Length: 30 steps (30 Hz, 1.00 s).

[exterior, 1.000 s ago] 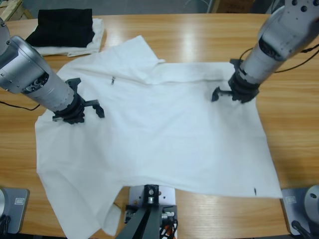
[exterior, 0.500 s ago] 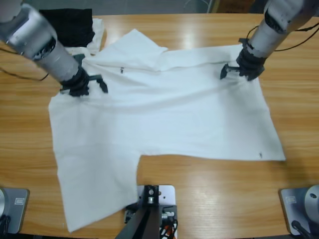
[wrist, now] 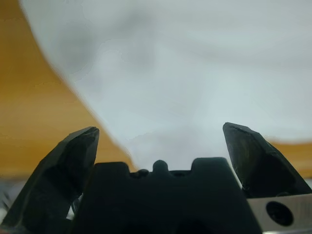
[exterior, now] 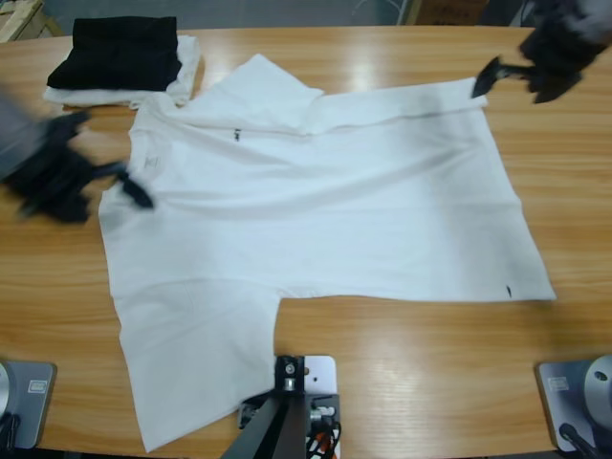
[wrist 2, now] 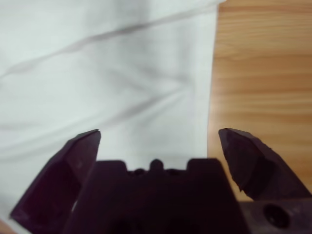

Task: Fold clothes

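High view: 1 white T-shirt (exterior: 316,201) lies spread nearly flat across the middle of the wooden table (exterior: 402,382), its small dark logo near the collar and a dark hem tag at the lower right corner. 1 sleeve runs toward the near edge at lower left; the other is folded over near the collar. 1 black folded garment (exterior: 117,50) sits on a white cloth (exterior: 177,81) at the far left corner, just beside the shirt. 2 arms show. The left gripper (exterior: 115,182) hangs at the shirt's left edge, the right gripper (exterior: 497,76) off its far right corner; both stand spread and empty.

Left wrist view: the jaws are apart with nothing between them, the shirt's curved edge just ahead over bare wood.

Right wrist view: jaws likewise wide, the shirt's straight edge running between them, creased lightly.

Judging by the soft ripples, the cotton is thin, light and limp; it should drape and slide easily. Corners and side hems look the best places to pinch.
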Each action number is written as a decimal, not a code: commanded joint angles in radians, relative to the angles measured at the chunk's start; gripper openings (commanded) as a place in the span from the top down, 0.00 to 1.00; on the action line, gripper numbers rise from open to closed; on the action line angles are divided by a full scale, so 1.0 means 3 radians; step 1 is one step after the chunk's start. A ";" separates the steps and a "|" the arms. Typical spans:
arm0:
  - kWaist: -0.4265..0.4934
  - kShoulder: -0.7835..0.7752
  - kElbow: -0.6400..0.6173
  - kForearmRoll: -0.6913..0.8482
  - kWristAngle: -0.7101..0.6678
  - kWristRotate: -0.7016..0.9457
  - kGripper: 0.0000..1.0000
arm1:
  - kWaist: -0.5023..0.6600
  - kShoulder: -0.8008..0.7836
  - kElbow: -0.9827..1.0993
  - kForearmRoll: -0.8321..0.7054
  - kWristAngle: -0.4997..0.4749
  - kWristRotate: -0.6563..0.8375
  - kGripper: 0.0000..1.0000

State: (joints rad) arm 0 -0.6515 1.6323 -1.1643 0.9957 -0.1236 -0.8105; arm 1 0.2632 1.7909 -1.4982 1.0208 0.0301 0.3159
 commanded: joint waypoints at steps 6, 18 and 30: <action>-0.0280 -0.2599 0.2350 -0.1093 -0.0782 -0.1782 0.08 | 0.0360 -0.0708 0.0951 -0.0129 0.0081 0.0246 0.00; -0.2281 -0.1649 0.2405 -0.2153 -0.0022 -0.3174 0.08 | 0.0360 -0.1022 0.1272 -0.0215 0.0013 0.0241 0.00; -0.3289 -0.0814 0.2539 -0.2886 0.0443 -0.4196 0.09 | 0.0360 -0.1164 0.1492 -0.0292 -0.0008 0.0239 0.00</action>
State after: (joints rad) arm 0 -1.5895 1.2883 -0.4333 0.1747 -0.0197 -2.0219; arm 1 0.3612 1.4719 -1.1011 0.9473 0.0424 0.3805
